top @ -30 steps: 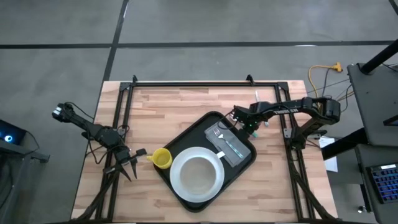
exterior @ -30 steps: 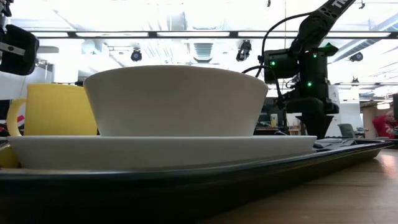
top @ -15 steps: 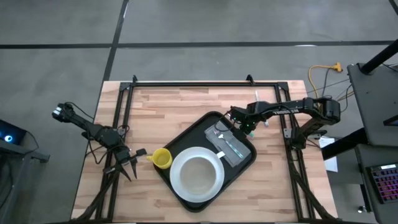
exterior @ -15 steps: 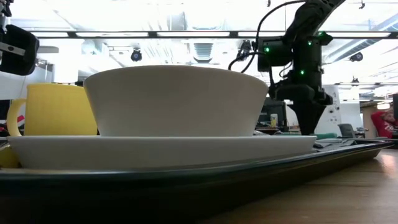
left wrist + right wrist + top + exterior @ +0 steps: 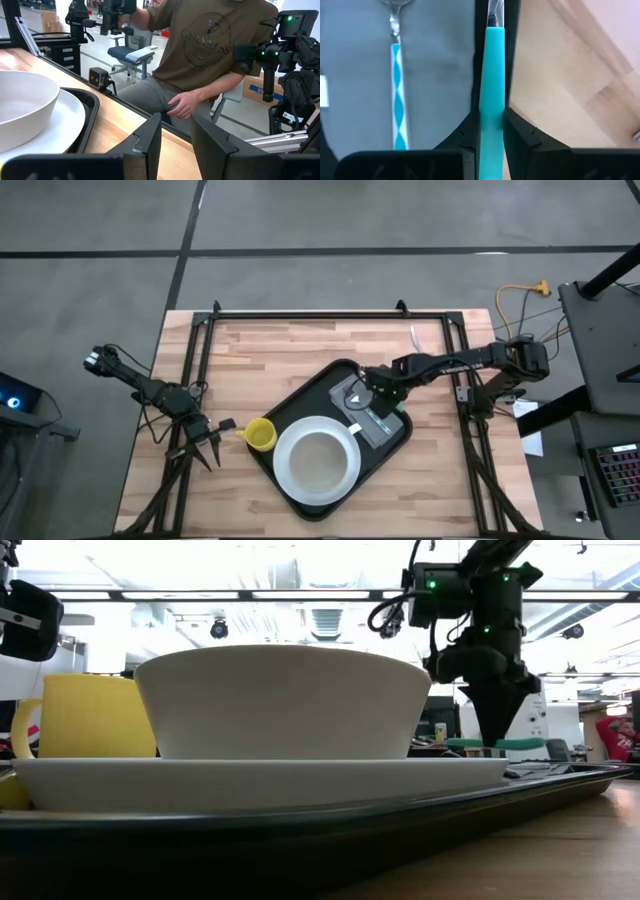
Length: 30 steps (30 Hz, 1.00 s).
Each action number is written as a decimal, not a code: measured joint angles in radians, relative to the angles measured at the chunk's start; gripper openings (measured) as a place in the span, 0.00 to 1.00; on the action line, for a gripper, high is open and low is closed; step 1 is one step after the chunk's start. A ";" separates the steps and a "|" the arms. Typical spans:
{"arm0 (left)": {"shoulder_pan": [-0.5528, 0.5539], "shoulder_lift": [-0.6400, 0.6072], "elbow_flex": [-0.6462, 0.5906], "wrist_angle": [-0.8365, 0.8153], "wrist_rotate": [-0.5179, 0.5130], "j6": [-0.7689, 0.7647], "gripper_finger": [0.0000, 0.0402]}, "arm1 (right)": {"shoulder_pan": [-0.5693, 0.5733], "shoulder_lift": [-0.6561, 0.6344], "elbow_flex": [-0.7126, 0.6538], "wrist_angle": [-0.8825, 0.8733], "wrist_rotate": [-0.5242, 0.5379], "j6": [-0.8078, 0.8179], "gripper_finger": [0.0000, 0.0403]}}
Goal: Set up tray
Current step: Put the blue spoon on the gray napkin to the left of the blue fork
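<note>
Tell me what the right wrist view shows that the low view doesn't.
Only the right wrist view shows a striped-handled utensil lying on a grey napkin, and bare wood of the table beside it.

Only the low view shows the white bowl on the white plate, the yellow cup behind it, and the room beyond.

Both show the right arm's end effector over the black tray.
</note>
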<state>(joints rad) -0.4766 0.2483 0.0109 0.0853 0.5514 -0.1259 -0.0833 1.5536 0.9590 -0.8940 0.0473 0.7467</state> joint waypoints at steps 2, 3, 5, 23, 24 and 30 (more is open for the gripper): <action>0.000 0.000 0.000 0.000 0.000 0.000 0.22 | 0.017 0.000 0.001 0.000 -0.004 0.023 0.10; 0.000 0.000 0.000 0.000 0.000 0.000 0.22 | 0.024 0.000 0.002 0.000 -0.009 0.035 0.10; 0.000 0.000 0.000 0.000 0.000 0.000 0.22 | 0.035 0.000 0.003 0.000 -0.026 0.062 0.10; 0.000 0.000 0.000 0.000 0.004 0.000 0.22 | 0.146 0.153 0.196 -0.033 -0.048 0.158 0.10; 0.000 0.000 0.000 0.000 0.004 0.000 0.22 | 0.152 0.164 0.208 -0.039 -0.048 0.165 0.10; 0.000 0.000 0.000 0.000 0.004 0.000 0.22 | 0.193 0.185 0.240 -0.043 -0.048 0.233 0.10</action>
<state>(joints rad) -0.4764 0.2481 0.0109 0.0856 0.5552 -0.1261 0.1101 1.7386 1.1991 -0.9367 -0.0008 0.9796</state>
